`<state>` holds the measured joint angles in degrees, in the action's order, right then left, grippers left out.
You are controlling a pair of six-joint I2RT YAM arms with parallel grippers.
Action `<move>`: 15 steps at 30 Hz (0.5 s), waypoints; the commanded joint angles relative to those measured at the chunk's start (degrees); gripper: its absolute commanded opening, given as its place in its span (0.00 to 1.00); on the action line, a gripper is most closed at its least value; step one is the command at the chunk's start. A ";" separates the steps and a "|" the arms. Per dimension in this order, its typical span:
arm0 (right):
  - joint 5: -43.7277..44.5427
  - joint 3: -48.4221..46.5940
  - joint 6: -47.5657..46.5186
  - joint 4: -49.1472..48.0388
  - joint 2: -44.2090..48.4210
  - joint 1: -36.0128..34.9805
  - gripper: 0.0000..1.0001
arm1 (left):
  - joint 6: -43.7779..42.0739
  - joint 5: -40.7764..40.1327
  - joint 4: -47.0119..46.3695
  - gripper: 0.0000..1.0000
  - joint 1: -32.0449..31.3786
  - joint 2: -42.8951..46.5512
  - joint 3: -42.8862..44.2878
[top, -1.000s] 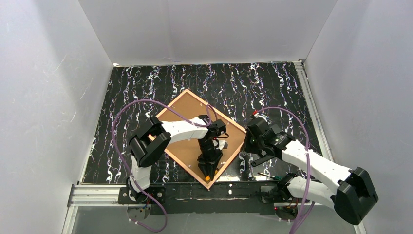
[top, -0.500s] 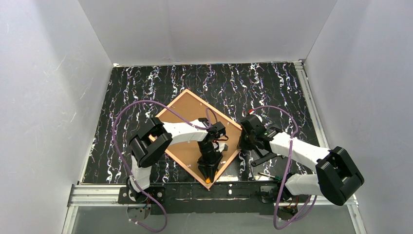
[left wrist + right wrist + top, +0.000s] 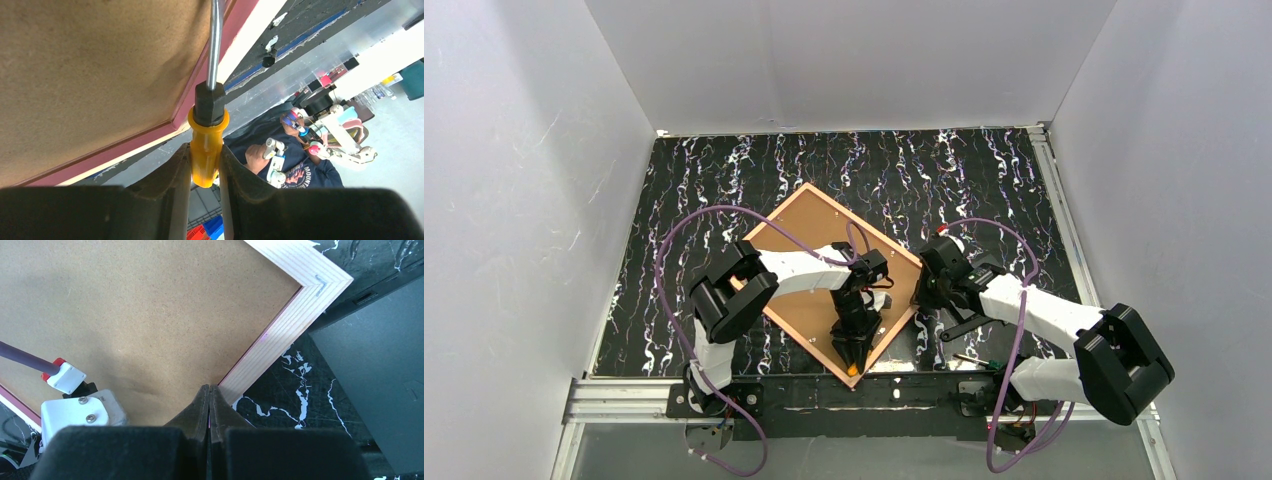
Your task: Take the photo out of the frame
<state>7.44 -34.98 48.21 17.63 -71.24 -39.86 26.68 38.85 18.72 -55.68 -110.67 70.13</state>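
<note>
The frame [image 3: 865, 225] lies face down on the black marbled table, turned like a diamond, with its brown backing board [image 3: 809, 225] up. The photo is hidden under the board. My left gripper [image 3: 852, 348] is over the frame's near corner, shut on the orange-handled screwdriver [image 3: 205, 147]. The tool's metal shaft [image 3: 215, 45] runs along the pink rim [image 3: 100, 157]. My right gripper [image 3: 921, 290] is shut with nothing between the fingers. Its tips [image 3: 209, 388] touch the seam between the board [image 3: 150, 315] and the rim [image 3: 295, 325], near the right corner.
White walls close in the table on three sides. An aluminium rail [image 3: 624, 395] runs along the near edge. A small green-handled tool [image 3: 980, 361] lies near the right arm's base. The left arm's white wrist [image 3: 80, 410] sits close to the right fingers.
My right gripper moved left and its tips came to the frame's right edge; in the last half second it barely shifted. The left gripper with the screwdriver stayed almost still.
</note>
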 commanded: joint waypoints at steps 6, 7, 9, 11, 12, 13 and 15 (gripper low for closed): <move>-0.28 1.02 -3.39 2.99 -2.34 -0.48 0.01 | 1.23 -3.61 5.04 0.00 1.33 5.82 2.32; -0.20 0.67 -4.27 3.84 -1.86 -0.49 0.01 | 1.13 -4.05 5.86 0.00 1.47 6.84 2.90; 0.52 -0.37 -6.08 5.64 -0.91 -0.49 0.01 | 1.12 -4.80 7.39 0.00 1.96 8.90 4.06; 1.43 -1.49 -7.35 7.31 0.29 -0.48 0.01 | 1.16 -5.53 8.41 0.00 2.58 11.14 4.57; 1.64 -1.98 -8.01 7.81 1.01 -0.45 0.01 | 1.26 -5.78 8.76 0.00 2.93 12.16 4.63; 1.92 -2.38 -8.55 8.45 1.74 -0.48 0.01 | 1.35 -5.86 9.17 0.00 3.33 13.04 4.48; 3.79 -3.44 -9.75 10.22 3.18 -0.42 0.01 | 1.52 -5.85 10.32 0.00 4.00 14.52 3.65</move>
<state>7.60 -35.92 42.70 20.53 -70.67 -40.03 27.79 34.00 19.92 -53.06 -100.99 73.87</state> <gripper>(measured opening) 0.020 0.215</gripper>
